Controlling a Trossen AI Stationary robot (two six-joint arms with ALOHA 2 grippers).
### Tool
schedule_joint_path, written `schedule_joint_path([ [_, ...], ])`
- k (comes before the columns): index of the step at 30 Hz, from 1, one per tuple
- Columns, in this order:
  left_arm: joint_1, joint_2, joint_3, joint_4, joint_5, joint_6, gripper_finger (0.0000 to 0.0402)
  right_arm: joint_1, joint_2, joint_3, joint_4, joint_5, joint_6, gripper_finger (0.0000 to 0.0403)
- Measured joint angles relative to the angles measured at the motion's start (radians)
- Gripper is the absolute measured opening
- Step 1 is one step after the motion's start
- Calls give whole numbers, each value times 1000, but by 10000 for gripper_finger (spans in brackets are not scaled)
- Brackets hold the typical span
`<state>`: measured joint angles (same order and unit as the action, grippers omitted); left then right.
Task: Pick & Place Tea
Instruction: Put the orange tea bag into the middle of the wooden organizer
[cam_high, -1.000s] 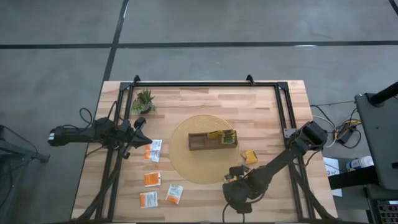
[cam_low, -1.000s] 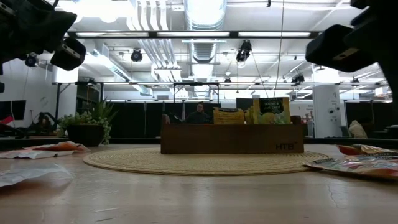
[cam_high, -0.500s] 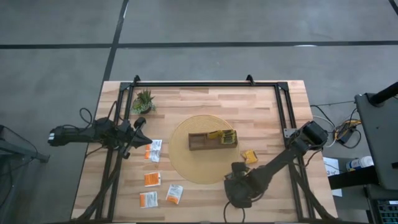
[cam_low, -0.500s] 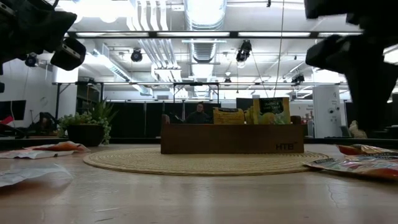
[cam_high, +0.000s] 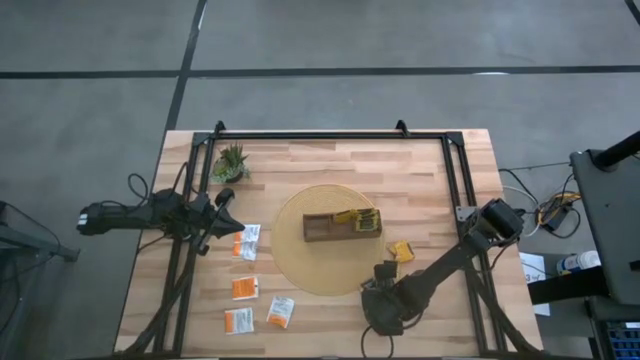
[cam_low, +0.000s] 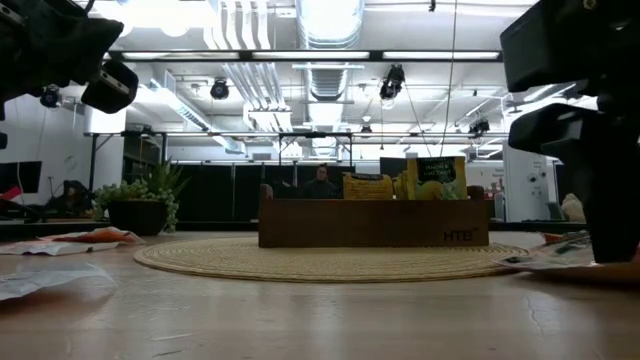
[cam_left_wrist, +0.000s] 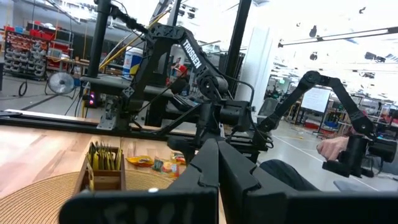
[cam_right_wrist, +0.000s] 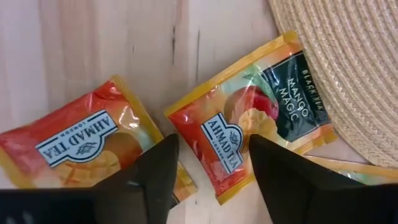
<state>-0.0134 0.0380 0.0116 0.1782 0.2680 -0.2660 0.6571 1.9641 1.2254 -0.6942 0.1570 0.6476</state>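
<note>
Right gripper (cam_right_wrist: 208, 171) fingers apart, hovering over mango tea sachet (cam_right_wrist: 249, 127) at round woven mat (cam_high: 300, 262) edge. Left gripper (cam_high: 226, 212) fingers together, idle beyond mat.

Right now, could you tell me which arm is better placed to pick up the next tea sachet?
The right. Its gripper hangs open directly over an orange mango tea sachet beside the round woven mat, while the left gripper waits shut at the table's left edge.
</note>
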Motion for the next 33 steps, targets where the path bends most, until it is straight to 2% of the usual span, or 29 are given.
schedule_joint_path([
  [3, 0, 0, 0, 0, 0, 0, 0, 0, 21, 2, 1, -2, 0, 163],
  [9, 0, 0, 0, 0, 0, 0, 0, 1, -8, -1, 5, 0, 0, 45],
  [11, 0, 0, 0, 0, 0, 0, 0, -1, -25, 0, -11, 18, -5, 23],
  [19, 0, 0, 0, 0, 0, 0, 0, 4, -66, 77, -13, 237, -14, 21],
  [28, 0, 0, 0, 0, 0, 0, 0, -9, -67, 120, -10, 671, -12, 19],
  [33, 0, 0, 0, 0, 0, 0, 0, -58, -67, 119, -12, 738, -12, 19],
])
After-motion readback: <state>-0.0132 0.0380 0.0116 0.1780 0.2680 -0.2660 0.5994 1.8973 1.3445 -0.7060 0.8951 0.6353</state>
